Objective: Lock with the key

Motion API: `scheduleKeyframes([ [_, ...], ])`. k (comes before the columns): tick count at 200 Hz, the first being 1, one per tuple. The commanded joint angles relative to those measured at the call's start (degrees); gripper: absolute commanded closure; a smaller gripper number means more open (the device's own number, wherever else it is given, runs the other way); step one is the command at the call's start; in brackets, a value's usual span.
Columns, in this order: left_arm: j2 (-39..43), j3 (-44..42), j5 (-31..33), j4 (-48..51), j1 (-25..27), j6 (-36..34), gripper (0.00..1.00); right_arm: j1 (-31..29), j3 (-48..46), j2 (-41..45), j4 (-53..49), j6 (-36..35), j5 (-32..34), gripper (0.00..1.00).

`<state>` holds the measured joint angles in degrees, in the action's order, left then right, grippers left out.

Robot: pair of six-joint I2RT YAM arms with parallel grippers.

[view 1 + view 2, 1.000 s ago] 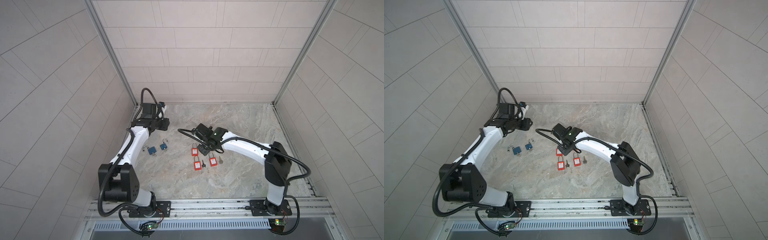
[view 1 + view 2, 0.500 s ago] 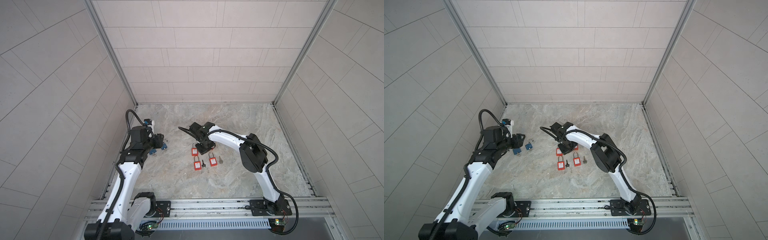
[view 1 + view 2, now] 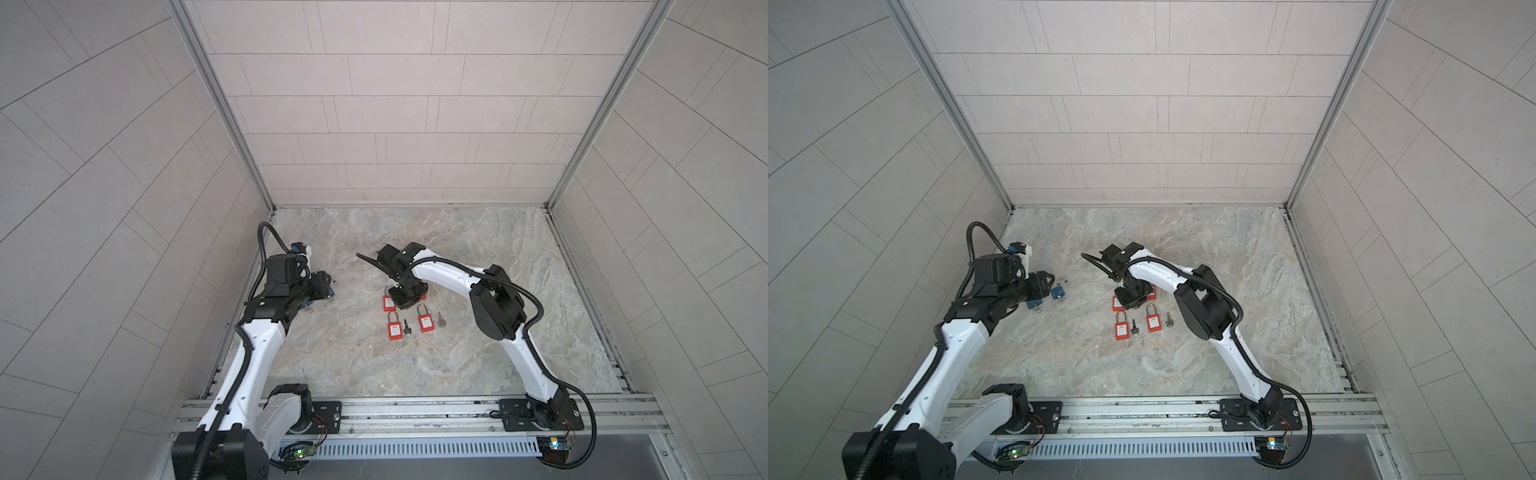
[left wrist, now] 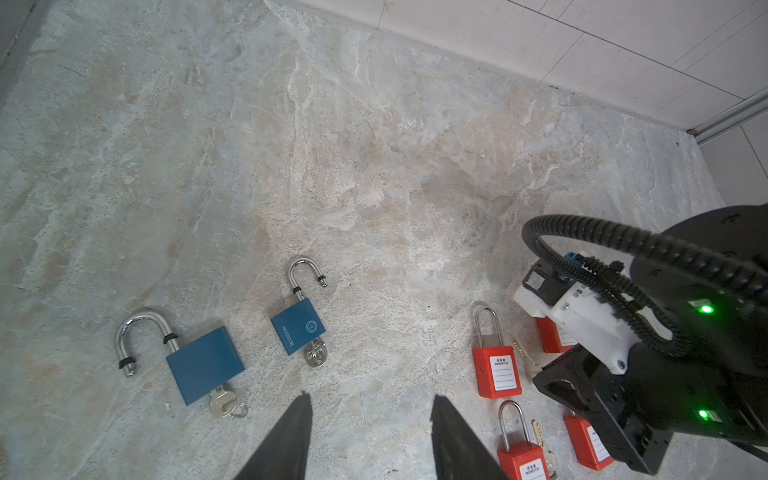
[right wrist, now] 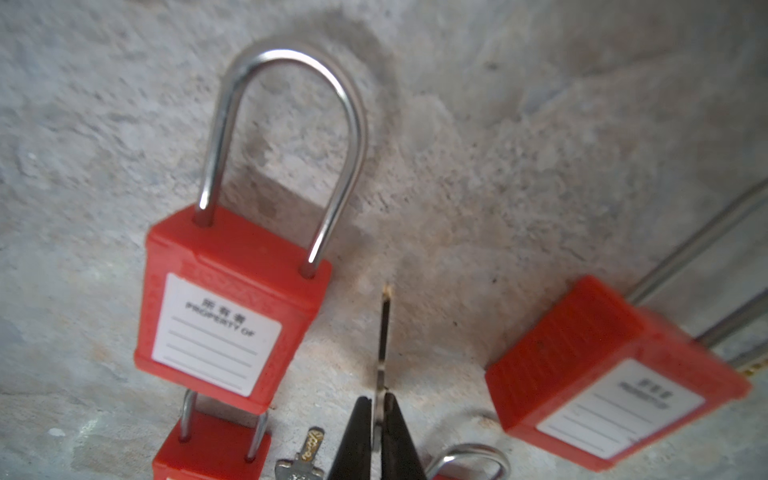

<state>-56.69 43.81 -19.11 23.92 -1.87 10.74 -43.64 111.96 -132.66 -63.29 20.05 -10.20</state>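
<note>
Now, nearest the front edge of the worktop (image 3: 457, 365), a red padlock (image 3: 395, 331) lies flat with a black-headed key (image 3: 406, 325) just beside it. A second red padlock (image 3: 427, 323) lies near it with a silver key (image 3: 441, 321) alongside.

Just behind that row, toward the middle of the worktop, the right gripper (image 5: 376, 401) points down with its jaws pinched on the held key (image 5: 384, 332). The key is edge-on, and its blade reaches out between the rear red padlock (image 5: 224, 316) and the other rear padlock (image 5: 615, 374). Whether the blade tip touches the stone I cannot tell. Both shackle legs of the rear red padlock enter its body.

Level with this, by the worktop's left edge, the left gripper (image 4: 370, 397) hovers with its jaws apart and nothing between them. Beyond its tips lie the large blue padlock (image 4: 205, 363) and the small blue padlock (image 4: 298, 326), each with its shackle swung open and a key in its base.

I judge the pickup done and no insertion under way. The keyways sit in the padlocks' bottom ends, facing the front edge. The next move calls for letting go of the key on the worktop and lifting the gripper away. The lock lies loose and may slide when pushed.
</note>
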Motion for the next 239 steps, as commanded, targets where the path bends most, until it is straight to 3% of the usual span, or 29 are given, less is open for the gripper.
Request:
scheduleKeyframes([
  [1, -0.4, -0.6, -0.9, 0.3, -0.5, 1.4, 0.48, 0.7, 1.9, -1.0, -2.2, 0.6, -0.5, 0.89],
  [79, -7.6, 3.1, 1.3, 4.0, -0.4, -1.1, 0.41, -0.3, -5.2, 9.5, 5.8, -1.8, 2.1, 0.68],
  [168, -20.5, 11.7, -0.1, 6.3, -0.5, -2.2, 0.4, -0.7, -8.1, 14.1, 10.7, -9.5, 9.7, 0.62],
  [239, -28.9, 16.4, 2.9, 11.1, -0.4, -3.5, 0.39, -0.7, -9.4, 16.2, 11.4, -11.9, 13.0, 0.57],
])
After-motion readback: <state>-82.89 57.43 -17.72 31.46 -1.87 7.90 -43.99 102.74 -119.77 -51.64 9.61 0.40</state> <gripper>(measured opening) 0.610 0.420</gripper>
